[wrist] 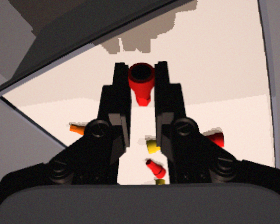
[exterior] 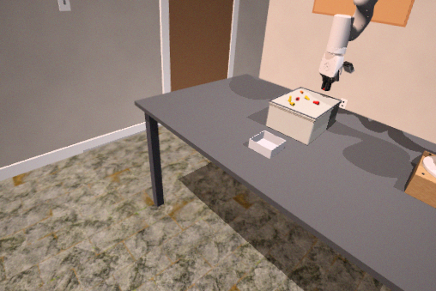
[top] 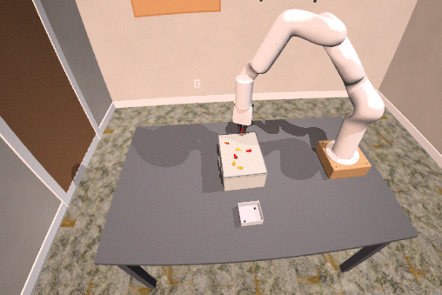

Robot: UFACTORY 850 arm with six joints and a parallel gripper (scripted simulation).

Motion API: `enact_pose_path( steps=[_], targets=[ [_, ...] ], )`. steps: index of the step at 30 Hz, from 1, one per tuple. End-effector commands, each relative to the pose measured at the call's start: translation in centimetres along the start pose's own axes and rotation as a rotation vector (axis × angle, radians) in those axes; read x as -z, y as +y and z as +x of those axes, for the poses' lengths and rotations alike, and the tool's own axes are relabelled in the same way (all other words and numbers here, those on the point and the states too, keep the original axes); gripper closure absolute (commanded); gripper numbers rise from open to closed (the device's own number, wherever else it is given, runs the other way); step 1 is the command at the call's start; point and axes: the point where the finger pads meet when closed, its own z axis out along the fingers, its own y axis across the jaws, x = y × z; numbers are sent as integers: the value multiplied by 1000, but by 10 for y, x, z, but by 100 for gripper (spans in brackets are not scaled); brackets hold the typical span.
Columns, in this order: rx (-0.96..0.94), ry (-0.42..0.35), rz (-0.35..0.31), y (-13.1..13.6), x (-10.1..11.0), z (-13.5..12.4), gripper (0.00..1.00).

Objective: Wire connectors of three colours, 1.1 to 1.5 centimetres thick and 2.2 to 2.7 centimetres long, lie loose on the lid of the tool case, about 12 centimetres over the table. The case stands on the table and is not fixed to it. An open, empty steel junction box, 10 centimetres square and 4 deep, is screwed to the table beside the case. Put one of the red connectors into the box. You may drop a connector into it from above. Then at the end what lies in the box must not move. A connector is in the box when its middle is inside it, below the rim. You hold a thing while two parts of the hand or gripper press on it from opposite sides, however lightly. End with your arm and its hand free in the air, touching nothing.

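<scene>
My gripper [wrist: 142, 80] is shut on a red connector [wrist: 141, 84], held between the black fingertips a little above the far edge of the tool case lid. The gripper also shows in the top view [top: 242, 130] and the exterior view [exterior: 326, 87], with the red connector at its tips. The pale tool case [top: 242, 160] [exterior: 305, 101] carries several loose red, yellow and orange connectors on its lid. The open steel junction box [top: 251, 212] sits on the table in front of the case and looks empty; it also shows in the exterior view [exterior: 267, 142].
The arm's wooden base block [top: 343, 158] stands at the right of the dark table. The table's front edge lies a short way beyond the junction box.
</scene>
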Motion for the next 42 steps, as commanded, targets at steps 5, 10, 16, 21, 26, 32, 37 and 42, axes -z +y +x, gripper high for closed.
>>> enact_pose_path(
  steps=[5, 10, 16, 21, 26, 32, 37, 42],
  targets=[
    [0, 0, 2, -1, 28, 0, 98],
    [0, 0, 2, -1, 36, 0, 98],
    [0, 0, 2, -1, 37, 0, 98],
    [0, 0, 2, -1, 37, 0, 98],
    [0, 0, 2, 0, 37, -1, 98],
    [0, 0, 2, 2, 37, -8, 98],
    [0, 0, 2, 5, 37, -14, 98],
    [0, 0, 2, 11, 37, -30, 98]
  ],
)
